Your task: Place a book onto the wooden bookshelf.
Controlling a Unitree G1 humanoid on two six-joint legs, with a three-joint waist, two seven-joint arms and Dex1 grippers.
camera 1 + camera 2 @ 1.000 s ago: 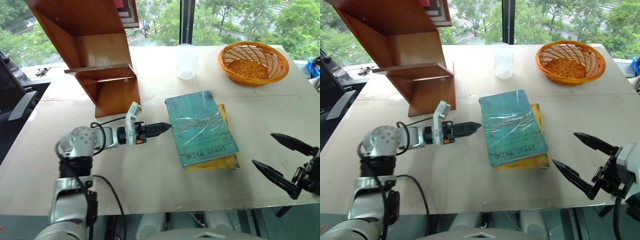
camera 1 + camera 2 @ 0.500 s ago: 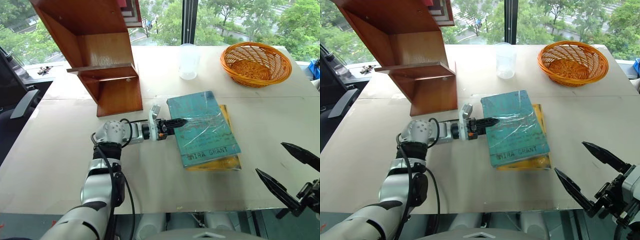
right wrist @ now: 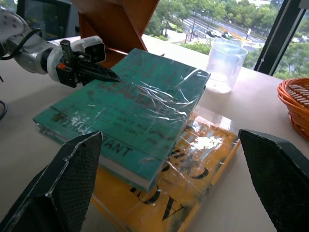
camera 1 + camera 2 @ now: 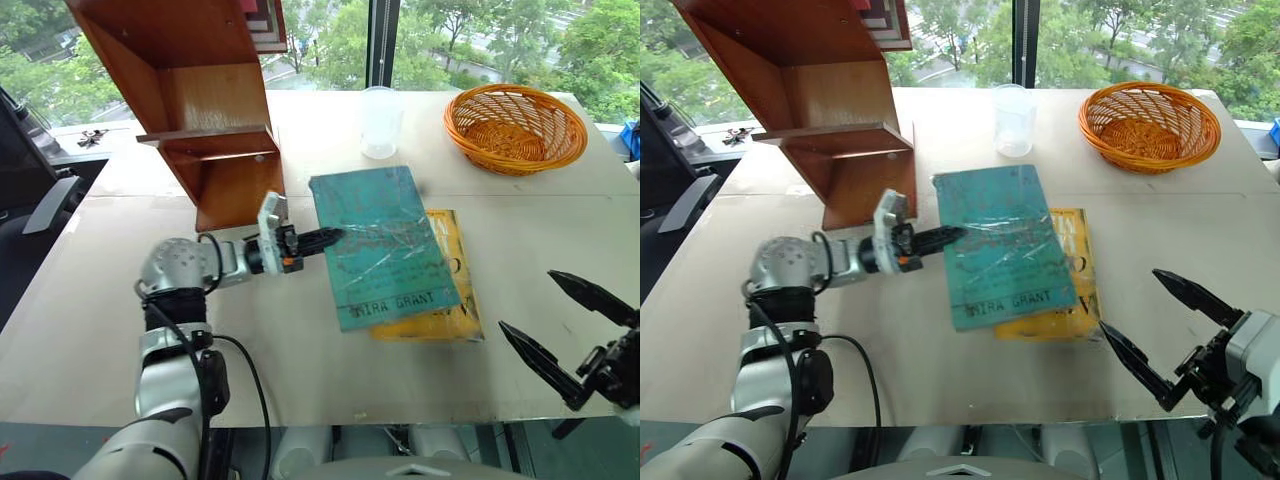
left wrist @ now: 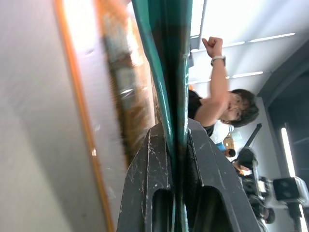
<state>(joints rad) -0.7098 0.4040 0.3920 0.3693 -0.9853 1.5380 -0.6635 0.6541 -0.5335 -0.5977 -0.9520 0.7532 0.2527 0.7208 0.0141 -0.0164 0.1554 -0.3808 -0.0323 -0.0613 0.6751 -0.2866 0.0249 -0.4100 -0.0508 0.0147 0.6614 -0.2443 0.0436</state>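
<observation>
Since half a second ago, our left tool [image 4: 322, 238] has pressed shut on the near-left edge of the book [image 4: 381, 246] and begun to swing it: the teal cover now lifts skewed off the yellow book [image 4: 446, 300] beneath, its far corner turned toward the wooden bookshelf [image 4: 195, 110], so more of the yellow cover shows. In the left wrist view the two black fingers [image 5: 155, 179] pinch the teal edge between them, so we judge the grip firm enough to lift. We hold it by the edge because the book lay flat and offered nothing else to seize; the pinch sits on the side nearest the shelf, which stands just behind and beside this tool, a short carry away.

Our right tool [image 4: 1160, 340] hangs with its fingers spread wide, empty, well off to the side of the books and nearer to us, ready to steady the load if needed.

We work over a pale desk [image 4: 300, 360] with a seam running across it. Beyond the book stand a clear plastic cup [image 4: 378, 122] and an orange wicker basket [image 4: 515, 125]. Behind them wide windows show green trees. A person shows past the book in the left wrist view.
</observation>
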